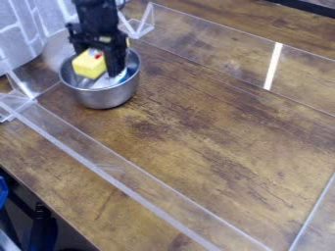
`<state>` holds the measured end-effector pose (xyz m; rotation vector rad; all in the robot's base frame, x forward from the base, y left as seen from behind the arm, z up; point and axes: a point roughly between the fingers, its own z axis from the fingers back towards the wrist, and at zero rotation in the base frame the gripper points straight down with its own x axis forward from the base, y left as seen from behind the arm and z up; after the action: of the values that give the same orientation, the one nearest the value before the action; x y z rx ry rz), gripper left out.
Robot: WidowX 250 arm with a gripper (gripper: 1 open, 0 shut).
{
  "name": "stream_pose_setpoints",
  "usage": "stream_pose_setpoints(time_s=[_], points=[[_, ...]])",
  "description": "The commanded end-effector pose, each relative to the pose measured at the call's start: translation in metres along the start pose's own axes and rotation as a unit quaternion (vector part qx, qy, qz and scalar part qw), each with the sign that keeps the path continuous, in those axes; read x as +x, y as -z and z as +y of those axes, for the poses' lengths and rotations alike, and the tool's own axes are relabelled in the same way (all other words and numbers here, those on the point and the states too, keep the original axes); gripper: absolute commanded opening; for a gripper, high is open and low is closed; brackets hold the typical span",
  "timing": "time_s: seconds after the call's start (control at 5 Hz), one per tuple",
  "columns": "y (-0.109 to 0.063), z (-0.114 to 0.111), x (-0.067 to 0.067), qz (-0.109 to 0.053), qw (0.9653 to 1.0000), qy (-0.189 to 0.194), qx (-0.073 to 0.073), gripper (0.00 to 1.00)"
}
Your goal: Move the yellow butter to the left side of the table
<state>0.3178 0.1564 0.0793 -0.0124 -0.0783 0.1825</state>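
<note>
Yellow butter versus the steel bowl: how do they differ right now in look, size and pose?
The butter is a small yellow block, while the bowl is wide, round and silvery. The butter looks held up at the bowl's rim by the gripper; the bowl sits on the table. The butter is solid, the bowl hollow. Both are near the table's far left corner.

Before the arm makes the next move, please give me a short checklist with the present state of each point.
Gripper closed on the yellow butter: ok.
Butter lifted fully clear of the steel bowl's rim: cannot tell.
Bowl standing upright: ok.
Butter placed on the table: not ok, it is at the bowl.
Firmness of the grip: cannot tell.
</note>
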Motion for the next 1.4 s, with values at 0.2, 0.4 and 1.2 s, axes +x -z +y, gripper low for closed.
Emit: stream_pose_setpoints(time_s=[0.2, 0.4, 1.2], points=[[-0.039, 0.012, 0.017, -0.062, 0.9981, -0.005, 0.006, 0.0], [-0.034, 0.016, 0.019, -0.06, 0.9982, -0.007, 0.004, 0.0], [-0.012, 0.026, 0.029, -0.051, 0.9987, -0.009, -0.003, 0.0]])
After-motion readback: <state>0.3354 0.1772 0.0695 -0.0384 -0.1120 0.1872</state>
